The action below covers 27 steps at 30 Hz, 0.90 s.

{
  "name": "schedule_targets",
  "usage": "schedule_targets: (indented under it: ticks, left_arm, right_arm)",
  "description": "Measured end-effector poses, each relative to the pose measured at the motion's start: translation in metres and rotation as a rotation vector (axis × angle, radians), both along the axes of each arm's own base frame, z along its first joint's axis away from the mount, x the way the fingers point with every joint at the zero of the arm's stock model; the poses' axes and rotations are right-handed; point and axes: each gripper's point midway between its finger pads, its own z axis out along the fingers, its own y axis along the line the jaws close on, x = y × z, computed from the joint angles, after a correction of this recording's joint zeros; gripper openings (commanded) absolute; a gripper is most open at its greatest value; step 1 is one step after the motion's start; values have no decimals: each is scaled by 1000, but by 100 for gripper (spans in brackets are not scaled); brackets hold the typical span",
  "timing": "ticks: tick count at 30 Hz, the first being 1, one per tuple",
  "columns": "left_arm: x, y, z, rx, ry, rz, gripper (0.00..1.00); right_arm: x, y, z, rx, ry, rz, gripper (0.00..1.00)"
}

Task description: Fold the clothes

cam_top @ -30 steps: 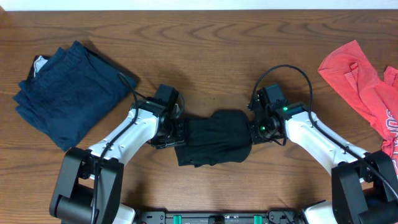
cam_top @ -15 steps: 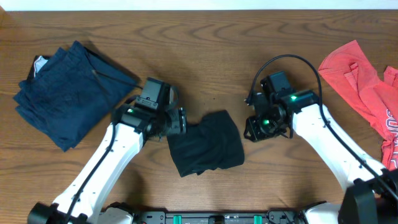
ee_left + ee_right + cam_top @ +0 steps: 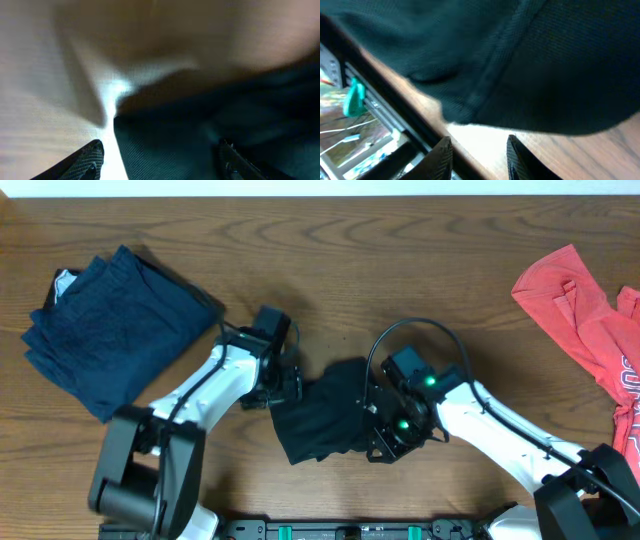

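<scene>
A black T-shirt (image 3: 325, 415) lies folded into a small bundle at the table's front centre. My left gripper (image 3: 292, 386) is at its upper left edge; in the left wrist view its fingers (image 3: 162, 161) are wide open with the black fabric (image 3: 200, 145) between them. My right gripper (image 3: 373, 430) is at the bundle's lower right edge; in the right wrist view its fingers (image 3: 479, 156) are open over bare wood, with the black fabric (image 3: 520, 60) just beyond the tips. A navy garment (image 3: 110, 330) lies folded at the far left. A red garment (image 3: 590, 320) lies crumpled at the far right.
The wooden table (image 3: 340, 270) stretches behind the bundle. The table's front edge and a metal rail (image 3: 370, 105) lie close to the right gripper.
The right gripper has moved from the bundle's right side down to its lower right edge. The left gripper has barely moved, staying at the bundle's upper left edge. The bundle has turned slightly.
</scene>
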Motion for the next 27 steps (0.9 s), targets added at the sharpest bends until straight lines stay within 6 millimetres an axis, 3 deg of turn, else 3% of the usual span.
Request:
schedule_targets:
  ticks: [3,5,8,12,15,18,20,24,27]
  left_arm:
    - [-23,6,-2,21,105,0,75]
    - [-38,10,-1,36,165,1,74]
    - [-51,14,2,54,225,20,76]
    - [-60,10,5,36,276,94,77]
    - [-53,-5,5,-37,266,133,77]
    - [-47,-12,10,-80,244,161,77]
    - [-43,-13,19,-97,210,177,78]
    - [-36,3,44,-87,115,220,79]
    - [-27,18,61,-78,26,253,79]
  right_arm:
    - [9,-8,-16,-46,-63,-24,38]
    - [26,-15,-26,-90,-142,-64,35]
    - [70,-21,-28,-98,-294,-164,31]
    - [133,-29,-14,-52,-485,-307,40]
    - [150,-36,-6,-33,-519,-358,49]
    - [145,-30,1,12,-465,-339,50]
    - [128,-20,9,59,-362,-306,50]
    - [97,0,32,184,-188,-263,49]
    - [81,21,61,346,-123,-219,46]
